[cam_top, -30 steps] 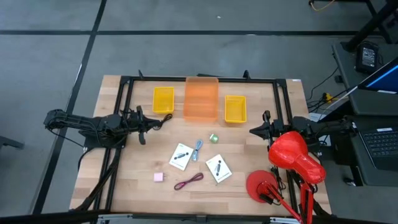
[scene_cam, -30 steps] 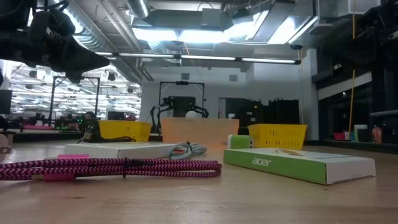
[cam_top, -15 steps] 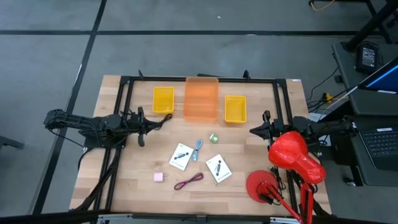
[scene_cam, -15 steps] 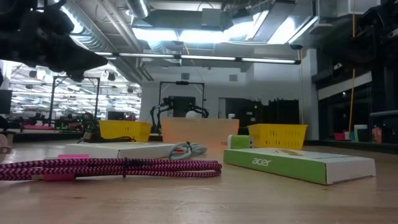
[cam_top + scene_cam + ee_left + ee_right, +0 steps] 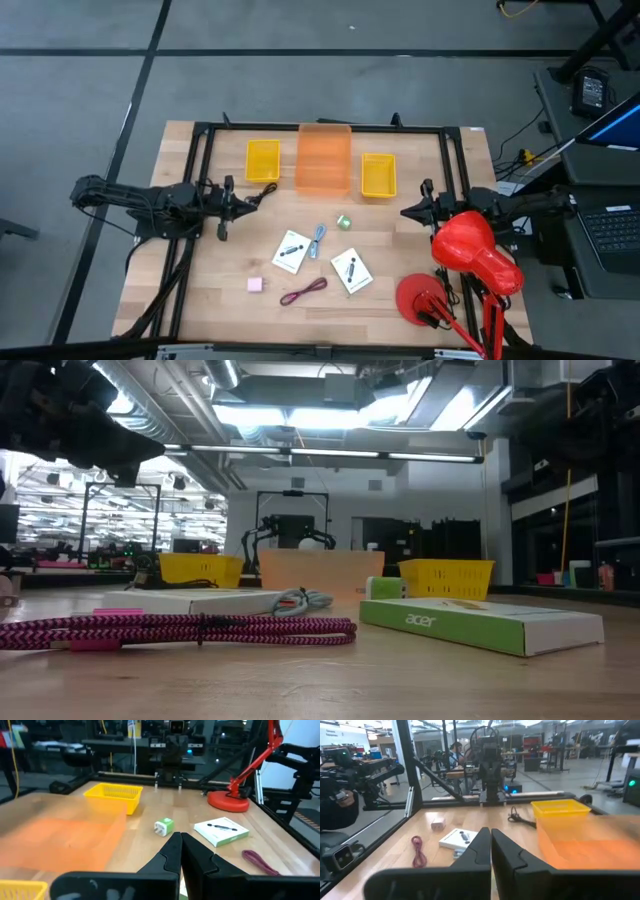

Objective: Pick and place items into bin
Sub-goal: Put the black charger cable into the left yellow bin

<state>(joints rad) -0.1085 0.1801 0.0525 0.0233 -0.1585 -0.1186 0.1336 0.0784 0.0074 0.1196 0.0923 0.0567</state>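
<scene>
Two thin white boxes [image 5: 292,251] [image 5: 351,270] lie flat mid-table, with a blue-grey coiled cable between them. A green cube [image 5: 344,222] sits farther back. A pink square [image 5: 256,284] and a maroon cord [image 5: 304,291] lie near the front, and a black cord [image 5: 519,818] lies by the left yellow basket. The orange bin [image 5: 323,158] stands at the far middle. My left gripper [image 5: 245,203] hovers shut at the table's left. My right gripper [image 5: 405,212] hovers shut at the right. Both point level toward the middle, holding nothing.
Yellow baskets [image 5: 263,160] [image 5: 378,175] flank the orange bin. A red desk lamp [image 5: 470,250] with a round base [image 5: 420,298] stands at the front right. A black frame [image 5: 200,180] runs around the table. Bare wood lies between the items and the grippers.
My left gripper has turned a little at the wrist while staying in place and shut. Nothing on the table has moved.
</scene>
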